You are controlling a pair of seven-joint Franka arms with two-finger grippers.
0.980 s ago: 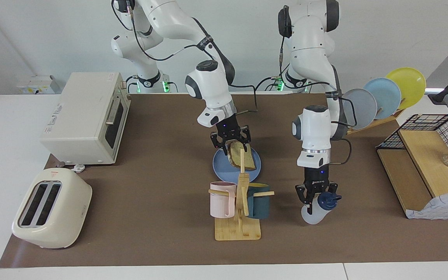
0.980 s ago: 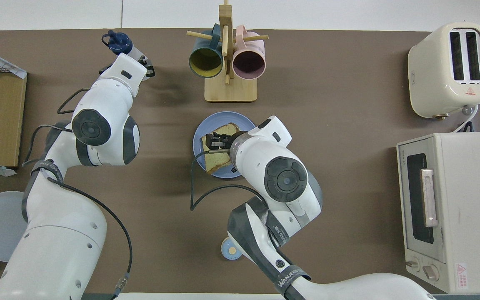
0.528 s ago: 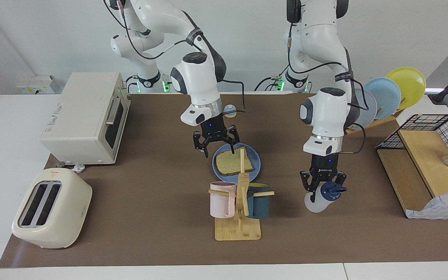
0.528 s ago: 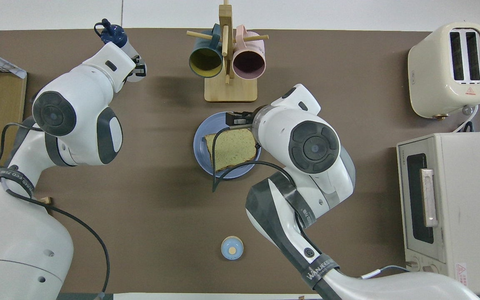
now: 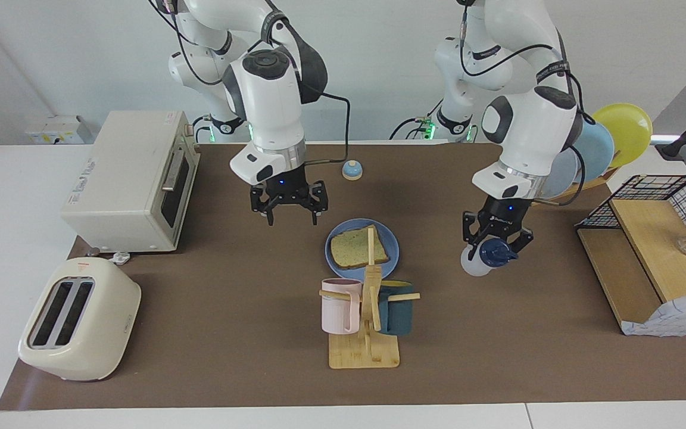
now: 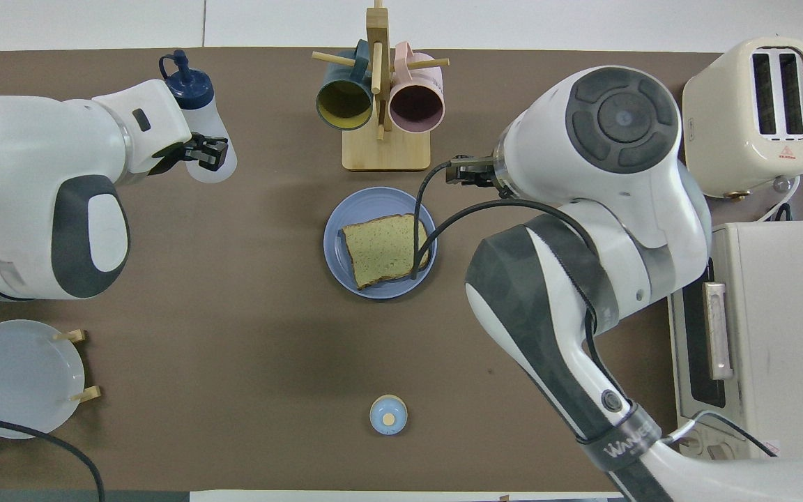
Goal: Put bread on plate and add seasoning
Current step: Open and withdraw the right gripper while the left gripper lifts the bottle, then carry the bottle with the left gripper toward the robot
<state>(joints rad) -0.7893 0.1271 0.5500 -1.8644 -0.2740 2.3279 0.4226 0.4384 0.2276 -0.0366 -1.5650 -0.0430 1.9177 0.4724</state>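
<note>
The bread lies flat on the blue plate in the middle of the mat. My right gripper hangs open and empty in the air, beside the plate toward the right arm's end. My left gripper is shut on the seasoning bottle and holds it tilted above the mat, off toward the left arm's end from the plate. Its navy cap points away from the robots.
A wooden mug rack with a pink and a teal mug stands just farther from the robots than the plate. A toaster and toaster oven sit at the right arm's end. A small bell, a plate rack and a wire shelf are also here.
My right gripper let the bread down flat on the plate, opened and rose away toward its own end. My left gripper lifted the seasoning bottle off the mat.
</note>
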